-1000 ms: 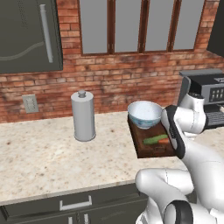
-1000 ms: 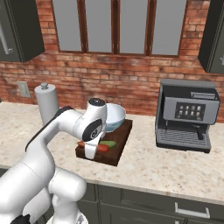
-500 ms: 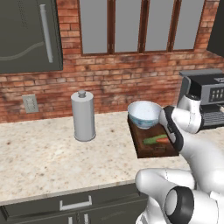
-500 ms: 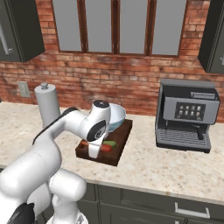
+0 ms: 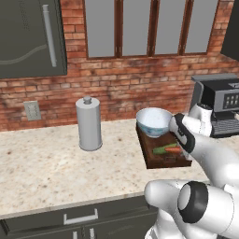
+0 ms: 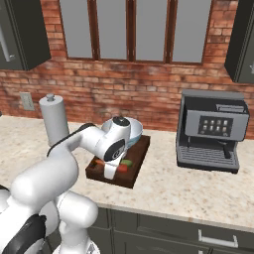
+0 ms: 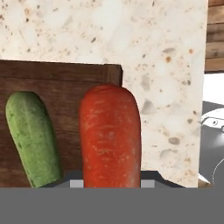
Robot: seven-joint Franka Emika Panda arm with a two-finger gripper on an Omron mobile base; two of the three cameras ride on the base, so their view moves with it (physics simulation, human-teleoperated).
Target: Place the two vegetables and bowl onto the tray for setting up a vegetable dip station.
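My gripper (image 6: 109, 172) hangs low over the near end of the dark wooden tray (image 6: 133, 176) and is shut on the orange-red carrot (image 7: 110, 135). In the hand view the carrot rises from between the fingers, over the tray's corner (image 7: 57, 78) and the speckled counter. The green cucumber (image 7: 30, 135) lies on the tray right beside it. The left base view shows the cucumber (image 5: 160, 150) and carrot (image 5: 173, 150) side by side on the tray (image 5: 145, 145), partly behind my forearm. The pale blue bowl (image 5: 153, 121) stands on the tray's far end, upright, also seen as the bowl (image 6: 134, 131) behind my hand.
A tall grey canister (image 5: 88, 123) stands on the counter left of the tray. A coffee machine (image 6: 212, 129) sits to the right against the brick wall. Bare counter lies between the tray and the machine, and the counter's front edge runs just below the tray.
My hand with the carrot has edged slightly sideways and down over the tray's near end. Bowl, cucumber and tray have not moved.
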